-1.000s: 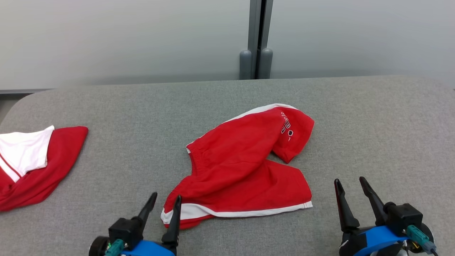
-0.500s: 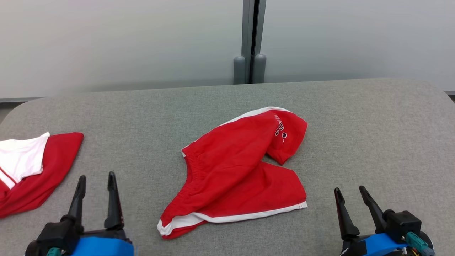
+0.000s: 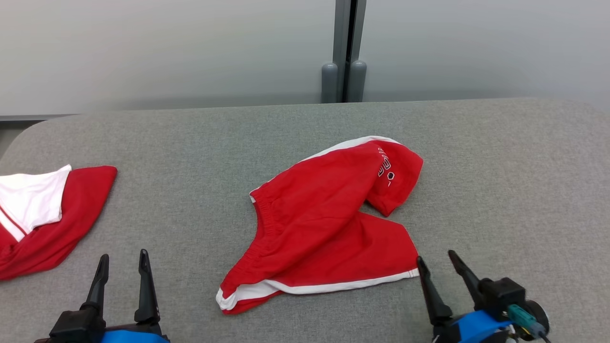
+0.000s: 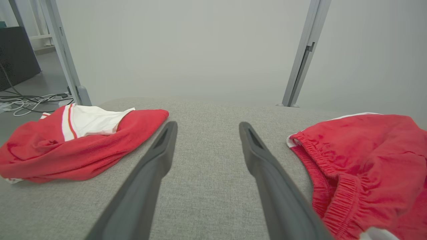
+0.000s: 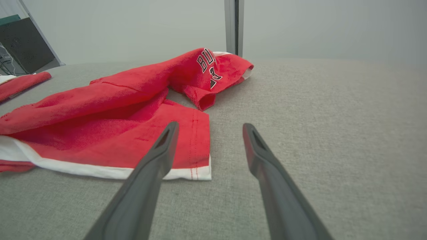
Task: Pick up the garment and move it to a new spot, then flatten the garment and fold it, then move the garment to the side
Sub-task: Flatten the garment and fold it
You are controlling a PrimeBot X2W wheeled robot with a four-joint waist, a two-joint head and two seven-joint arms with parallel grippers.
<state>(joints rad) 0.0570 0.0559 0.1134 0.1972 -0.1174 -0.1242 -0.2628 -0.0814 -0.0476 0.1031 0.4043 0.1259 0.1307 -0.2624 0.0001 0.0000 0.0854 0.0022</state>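
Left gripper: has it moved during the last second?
Yes. The left gripper has moved left, away from the near corner of the red shorts, toward the second garment.

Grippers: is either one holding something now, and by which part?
Nothing is held. The left gripper and right gripper stand open; the shorts lie ungripped.

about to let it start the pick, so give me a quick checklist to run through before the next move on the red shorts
1. Left end effector open, holding nothing: ok.
2. Right end effector open, holding nothing: ok.
3. Red shorts lying flat: not ok; rumpled, one leg folded over at the far end.
4. White-trimmed hem corner close to the right end effector: ok.
5. Second red and white garment apart from the shorts: ok; grey table shows between them.
6. Folds hidden under the shorts: cannot tell.
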